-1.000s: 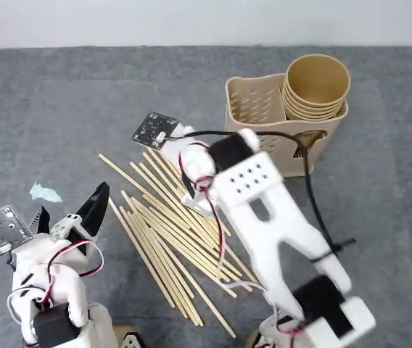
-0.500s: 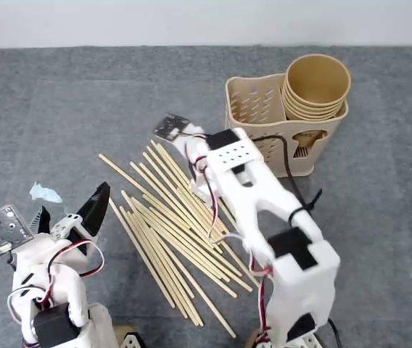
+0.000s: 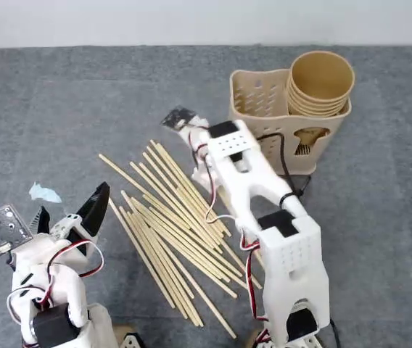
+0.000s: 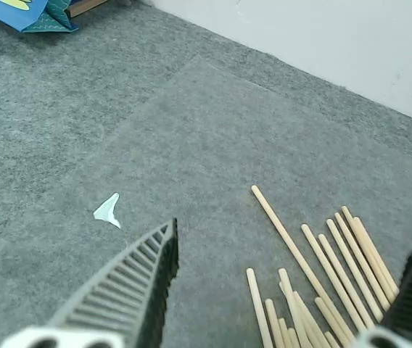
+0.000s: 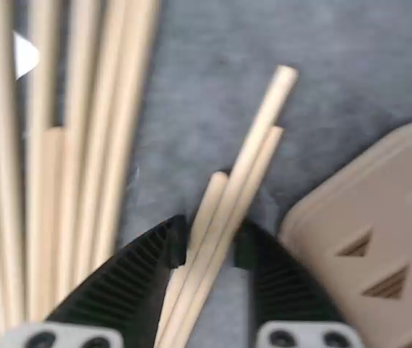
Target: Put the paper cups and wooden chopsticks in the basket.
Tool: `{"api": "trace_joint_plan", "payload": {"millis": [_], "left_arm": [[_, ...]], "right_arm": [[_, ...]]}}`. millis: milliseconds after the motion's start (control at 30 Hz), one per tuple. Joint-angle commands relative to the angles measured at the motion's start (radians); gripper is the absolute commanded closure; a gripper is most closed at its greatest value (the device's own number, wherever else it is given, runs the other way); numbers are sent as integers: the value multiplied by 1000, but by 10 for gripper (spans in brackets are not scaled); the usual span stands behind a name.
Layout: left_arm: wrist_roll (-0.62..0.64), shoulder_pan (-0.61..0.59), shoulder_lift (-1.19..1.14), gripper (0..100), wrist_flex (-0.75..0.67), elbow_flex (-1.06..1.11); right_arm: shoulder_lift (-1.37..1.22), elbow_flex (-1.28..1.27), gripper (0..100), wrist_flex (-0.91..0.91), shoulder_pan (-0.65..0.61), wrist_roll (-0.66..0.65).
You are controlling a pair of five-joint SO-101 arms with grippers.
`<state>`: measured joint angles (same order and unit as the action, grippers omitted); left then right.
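- right arm (image 3: 253,185): pretty chunky white plastic, black servo blocks, one plate dotted with small holes
- thin red, black and white wires on it, plus a thicker black cable (image 3: 286,163)
- left arm (image 3: 46,270): same white, same wiring, grey circuit board (image 3: 1,228)
- left gripper (image 4: 297,239) and right gripper (image 5: 209,226): black ribbed fingers, white bases

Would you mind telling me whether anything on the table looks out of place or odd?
A small pale scrap lies on the grey mat near the left gripper; it is neither cup nor chopstick, so it looks like stray litter. The chopsticks lie loosely fanned, as expected mid-task.
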<state>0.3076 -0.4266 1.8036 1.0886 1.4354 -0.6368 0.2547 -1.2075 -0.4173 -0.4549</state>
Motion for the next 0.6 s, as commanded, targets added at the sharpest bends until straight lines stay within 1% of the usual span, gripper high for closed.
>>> {"api": "trace_joint_plan", "payload": {"millis": [0, 133, 400, 567], "left_arm": [[5, -3, 15, 555, -17, -8], [5, -2, 15, 555, -17, -4], [3, 0, 15, 555, -23, 1], [3, 0, 15, 555, -23, 1]], "right_arm": [[-8, 35, 987, 2, 2, 2], [-7, 61, 989, -62, -5, 2], [-5, 196, 989, -220, -28, 2], [65, 270, 989, -315, -67, 2]]}}
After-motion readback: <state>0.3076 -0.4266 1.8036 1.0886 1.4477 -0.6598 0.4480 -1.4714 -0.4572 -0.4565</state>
